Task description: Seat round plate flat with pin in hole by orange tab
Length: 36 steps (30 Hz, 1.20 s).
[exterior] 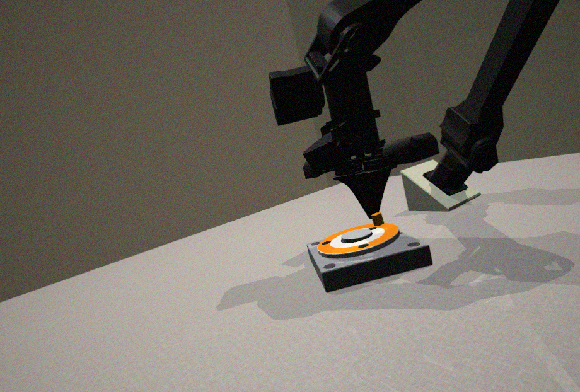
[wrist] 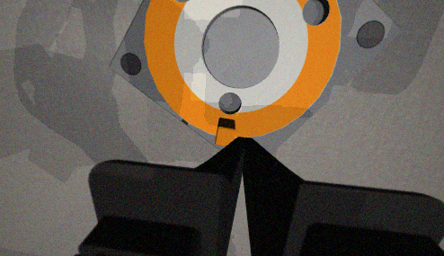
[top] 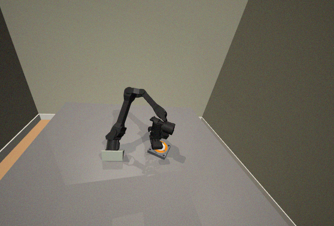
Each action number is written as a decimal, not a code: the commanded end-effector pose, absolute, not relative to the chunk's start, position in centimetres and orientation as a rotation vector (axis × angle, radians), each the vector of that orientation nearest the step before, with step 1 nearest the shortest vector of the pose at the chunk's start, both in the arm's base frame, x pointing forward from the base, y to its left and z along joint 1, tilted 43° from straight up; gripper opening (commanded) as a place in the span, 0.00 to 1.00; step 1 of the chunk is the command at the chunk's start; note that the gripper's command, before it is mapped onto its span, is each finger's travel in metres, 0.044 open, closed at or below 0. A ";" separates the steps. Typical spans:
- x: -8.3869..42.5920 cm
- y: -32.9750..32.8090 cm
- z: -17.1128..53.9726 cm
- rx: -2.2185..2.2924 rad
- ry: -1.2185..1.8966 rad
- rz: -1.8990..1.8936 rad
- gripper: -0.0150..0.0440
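Where grey table (exterior: 161, 323) meets olive walls (top: 119, 40) | jaws closed, empty

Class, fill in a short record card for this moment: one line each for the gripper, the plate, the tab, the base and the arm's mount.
gripper: shut, holding nothing, tip right at the tab; contact cannot be told
plate: round, orange rim with white inner ring, on the central post
tab: small orange block upright at the plate's edge nearest the arm
base: dark grey square block, a round mark at each visible corner
mount: pale green block behind the base
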<state>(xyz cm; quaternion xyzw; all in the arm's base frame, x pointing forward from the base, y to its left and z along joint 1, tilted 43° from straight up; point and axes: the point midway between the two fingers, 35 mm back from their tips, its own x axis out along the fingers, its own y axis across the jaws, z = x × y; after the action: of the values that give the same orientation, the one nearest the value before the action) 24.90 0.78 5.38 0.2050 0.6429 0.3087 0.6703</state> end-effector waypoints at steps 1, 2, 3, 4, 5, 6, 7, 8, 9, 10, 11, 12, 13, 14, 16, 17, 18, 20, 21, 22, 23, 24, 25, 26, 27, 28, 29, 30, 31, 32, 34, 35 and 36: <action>24.8 1.2 5.9 0.463 1.443 0.699 0.25; 24.8 1.3 5.9 0.463 1.443 0.699 0.25; 24.8 1.4 6.0 0.463 1.443 0.699 0.25; 24.8 1.5 6.1 0.463 1.443 0.699 0.25; 24.7 1.6 6.2 0.463 1.443 0.699 0.25; 24.7 1.7 6.3 0.464 1.443 0.699 0.25; 24.7 1.8 6.3 0.464 1.443 0.699 0.25; 24.7 1.8 6.5 0.464 1.443 0.699 0.25; 24.7 1.9 6.5 0.464 1.443 0.699 0.25; 24.7 2.0 6.6 0.464 1.443 0.699 0.25; 24.7 2.0 6.6 0.464 1.443 0.700 0.25; 24.7 2.1 6.7 0.464 1.443 0.700 0.25; 24.7 2.1 6.7 0.464 1.443 0.700 0.25; 24.7 2.2 6.8 0.464 1.443 0.700 0.25; 24.8 2.3 6.9 0.464 1.443 0.700 0.25; 24.8 2.4 6.9 0.464 1.443 0.700 0.25; 24.8 2.4 7.0 0.464 1.443 0.700 0.25; 24.8 2.5 7.0 0.464 1.443 0.700 0.25; 24.9 2.6 7.1 0.464 1.443 0.700 0.25; 24.9 2.7 7.1 0.464 1.443 0.700 0.25; 24.9 2.6 7.2 0.464 1.443 0.700 0.25; 24.9 2.4 7.3 0.464 1.443 0.699 0.25; 24.9 2.2 7.5 0.463 1.443 0.699 0.25; 24.9 1.9 7.8 0.463 1.443 0.698 0.25; 24.9 1.6 8.1 0.463 1.444 0.698 0.25; 24.9 1.2 8.4 0.463 1.444 0.698 0.25; 24.9 0.9 8.7 0.462 1.444 0.697 0.25; 24.9 0.6 9.1 0.462 1.444 0.697 0.25; 24.9 0.3 9.4 0.462 1.444 0.697 0.25; 24.8 0.0 9.8 0.463 1.444 0.697 0.25; 24.8 -0.5 10.4 0.463 1.444 0.698 0.25; 24.8 -0.7 10.5 0.463 1.445 0.698 0.25; 24.8 -0.7 10.6 0.463 1.445 0.698 0.25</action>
<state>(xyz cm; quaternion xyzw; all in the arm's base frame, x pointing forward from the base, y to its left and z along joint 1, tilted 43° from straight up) 24.77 -0.14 9.97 0.2092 0.6417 0.3100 0.6696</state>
